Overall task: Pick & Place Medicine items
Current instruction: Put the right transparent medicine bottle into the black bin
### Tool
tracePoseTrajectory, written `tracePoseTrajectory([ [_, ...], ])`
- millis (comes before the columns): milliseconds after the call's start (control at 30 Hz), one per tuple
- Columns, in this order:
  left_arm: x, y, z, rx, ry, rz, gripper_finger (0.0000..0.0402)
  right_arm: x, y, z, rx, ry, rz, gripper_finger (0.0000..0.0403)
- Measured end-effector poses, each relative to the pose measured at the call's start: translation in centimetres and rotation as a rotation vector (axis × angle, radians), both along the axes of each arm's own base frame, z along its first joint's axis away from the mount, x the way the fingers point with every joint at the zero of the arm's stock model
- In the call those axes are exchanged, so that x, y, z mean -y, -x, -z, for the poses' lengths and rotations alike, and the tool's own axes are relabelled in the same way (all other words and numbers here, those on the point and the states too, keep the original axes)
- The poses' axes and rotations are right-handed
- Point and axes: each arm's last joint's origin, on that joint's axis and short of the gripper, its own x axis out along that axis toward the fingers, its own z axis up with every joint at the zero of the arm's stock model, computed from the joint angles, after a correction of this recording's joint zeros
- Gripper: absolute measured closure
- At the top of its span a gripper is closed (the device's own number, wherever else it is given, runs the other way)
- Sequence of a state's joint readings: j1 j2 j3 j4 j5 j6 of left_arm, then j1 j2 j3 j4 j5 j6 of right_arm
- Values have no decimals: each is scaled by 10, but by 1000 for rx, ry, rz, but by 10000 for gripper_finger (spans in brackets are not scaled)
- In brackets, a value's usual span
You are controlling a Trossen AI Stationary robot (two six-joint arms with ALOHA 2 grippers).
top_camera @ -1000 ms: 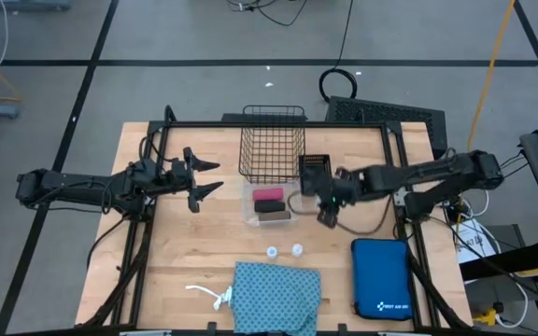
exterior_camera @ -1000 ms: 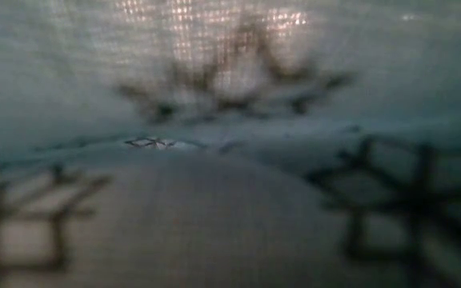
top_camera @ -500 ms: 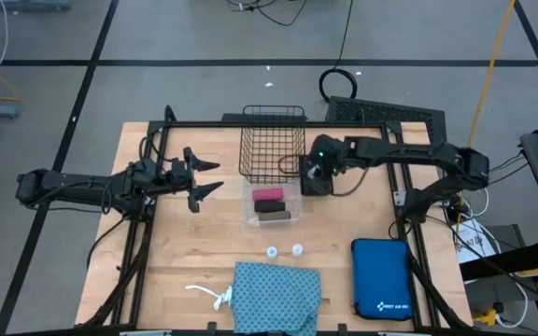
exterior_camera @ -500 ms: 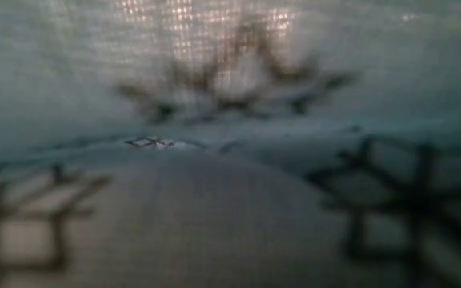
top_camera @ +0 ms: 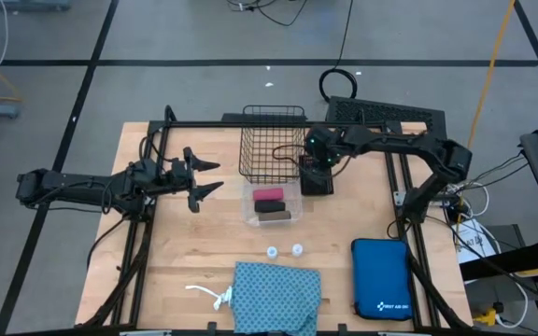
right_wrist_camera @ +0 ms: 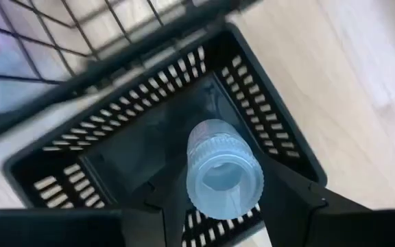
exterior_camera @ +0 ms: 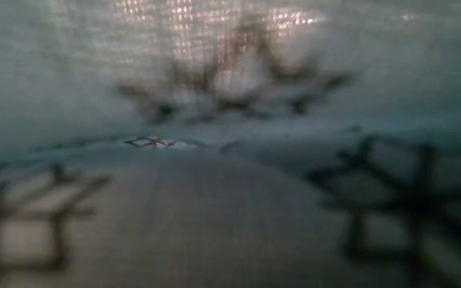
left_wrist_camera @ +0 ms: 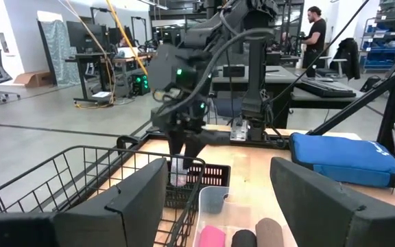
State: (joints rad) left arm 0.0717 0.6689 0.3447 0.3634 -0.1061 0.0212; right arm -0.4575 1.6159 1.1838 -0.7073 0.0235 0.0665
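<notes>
The right gripper [right_wrist_camera: 218,206] hung directly over a small black slotted bin [top_camera: 317,176], its fingers closed on a clear vial [right_wrist_camera: 223,171] that pointed down into the bin's open mouth; the left wrist view showed the same vial [left_wrist_camera: 177,171] pinched at the fingertips just above the bin's rim, not yet released. I judged this to be the placing step for that vial: it had been carried over its container and what remained was to let it go. The next move would call for a short descent so the vial cleared the slotted walls, then a parting of the fingers and a straight lift out, since a tilted release could bounce the vial off the rim. Just beside the right gripper, toward the left arm, stood a wire basket [top_camera: 272,142], and nearer the table's front edge than the gripper lay a clear tray [top_camera: 270,205] holding a pink roll, a black roll and a brown roll [top_camera: 272,215]. Farther out lay two more white-capped vials [top_camera: 285,251], then a teal patterned cloth [top_camera: 276,297] with white string, which filled the low view. A blue zip case [top_camera: 381,278] lay beside the cloth. The left gripper [top_camera: 205,178] waited well apart beyond the basket, fingers spread wide and empty.
</notes>
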Motion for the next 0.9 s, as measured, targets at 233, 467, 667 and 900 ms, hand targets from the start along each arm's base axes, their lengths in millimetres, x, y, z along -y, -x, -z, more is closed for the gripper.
tracePoseTrajectory([
  [233, 0, 0, 0, 0, 0, 0, 133, 1, -4, 14, -49, -24, -1, 262],
  [467, 0, 0, 0, 0, 0, 0, 133, 3, -7, 21, -57, -23, 1, 262],
  [667, 0, 0, 0, 0, 0, 0, 133, 5, -9, 20, -40, -14, 2, 262],
  [900, 0, 0, 0, 0, 0, 0, 133, 7, -9, 20, -56, 42, 3, 261],
])
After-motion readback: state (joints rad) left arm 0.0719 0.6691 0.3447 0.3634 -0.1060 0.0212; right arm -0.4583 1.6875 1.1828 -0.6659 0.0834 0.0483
